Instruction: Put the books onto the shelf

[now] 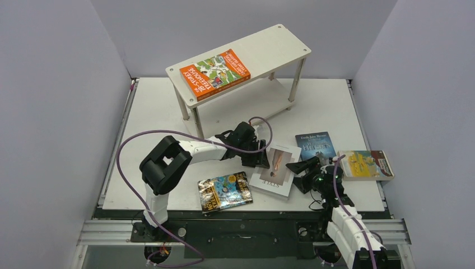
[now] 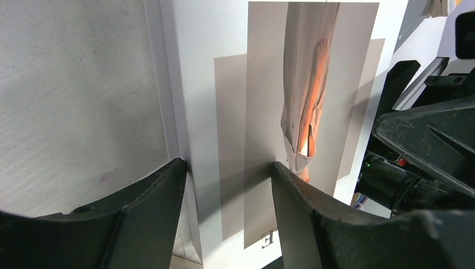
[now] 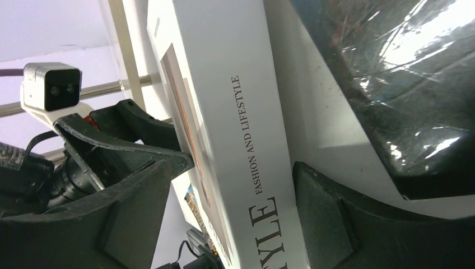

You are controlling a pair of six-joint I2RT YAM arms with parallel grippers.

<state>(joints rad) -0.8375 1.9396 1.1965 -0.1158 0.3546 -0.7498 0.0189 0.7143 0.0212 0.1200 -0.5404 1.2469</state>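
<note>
White surface (image 1: 157, 112) inside grey walls; the white book (image 1: 274, 171) lies near its front, long axis running near-to-far, directly between both tools; left tool (image 1: 262, 158), half-wide, straddles its left edge; right tool (image 1: 294, 167), wide, brackets the spine unclamped; the shelf (image 1: 274, 45) stands beyond, 1 orange book (image 1: 214, 73) on top.

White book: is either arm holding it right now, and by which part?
White book: the right fingers straddle its spine, the left fingers straddle another edge, one on the cover. The right pair is not clamped tight; whether the left pair is cannot be told.
</note>
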